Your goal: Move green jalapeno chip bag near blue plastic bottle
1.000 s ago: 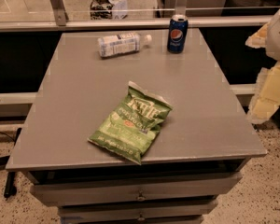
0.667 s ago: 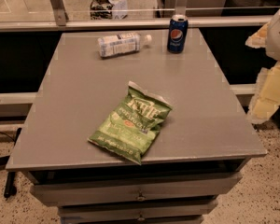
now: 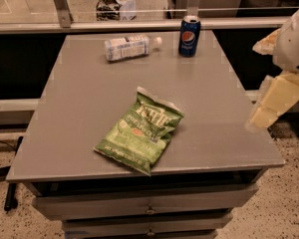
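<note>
The green jalapeno chip bag (image 3: pixel 140 132) lies flat on the grey table (image 3: pixel 79 108), near its front edge and a little left of the middle. The blue plastic bottle (image 3: pixel 129 47) lies on its side at the back of the table, its white cap pointing right. My gripper (image 3: pixel 271 101) shows as pale cream parts at the right edge of the view, off the table's right side, well apart from the bag and holding nothing that I can see.
A dark blue Pepsi can (image 3: pixel 189 36) stands upright at the back, right of the bottle. Drawers (image 3: pixel 149 208) sit under the table front. A rail and glass (image 3: pixel 139 24) run behind the table. Speckled floor lies on both sides.
</note>
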### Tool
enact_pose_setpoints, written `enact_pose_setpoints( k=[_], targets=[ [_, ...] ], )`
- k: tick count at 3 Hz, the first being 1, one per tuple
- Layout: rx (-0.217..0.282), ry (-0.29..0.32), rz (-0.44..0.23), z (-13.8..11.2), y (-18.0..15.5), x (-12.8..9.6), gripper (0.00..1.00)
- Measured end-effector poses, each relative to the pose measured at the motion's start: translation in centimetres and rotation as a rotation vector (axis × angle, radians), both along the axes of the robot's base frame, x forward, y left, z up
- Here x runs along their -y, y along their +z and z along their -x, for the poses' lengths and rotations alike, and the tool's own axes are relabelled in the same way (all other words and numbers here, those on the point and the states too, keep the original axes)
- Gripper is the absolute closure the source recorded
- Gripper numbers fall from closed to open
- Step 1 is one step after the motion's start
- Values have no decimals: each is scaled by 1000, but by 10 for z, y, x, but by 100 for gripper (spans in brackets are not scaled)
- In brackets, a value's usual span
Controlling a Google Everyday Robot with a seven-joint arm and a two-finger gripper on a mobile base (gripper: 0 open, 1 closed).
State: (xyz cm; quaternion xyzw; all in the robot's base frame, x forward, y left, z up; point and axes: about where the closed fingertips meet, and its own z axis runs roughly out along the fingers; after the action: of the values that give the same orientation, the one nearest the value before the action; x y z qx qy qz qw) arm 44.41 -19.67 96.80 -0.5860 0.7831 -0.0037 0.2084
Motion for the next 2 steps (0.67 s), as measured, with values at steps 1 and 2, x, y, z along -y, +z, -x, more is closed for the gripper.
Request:
enact_pose_setpoints(
  k=[1,2],
  targets=[
    [4,-26,-174,-11,-20,-33,0],
    [-24,-44,-339,-19,-40,-71,0]
  ],
)
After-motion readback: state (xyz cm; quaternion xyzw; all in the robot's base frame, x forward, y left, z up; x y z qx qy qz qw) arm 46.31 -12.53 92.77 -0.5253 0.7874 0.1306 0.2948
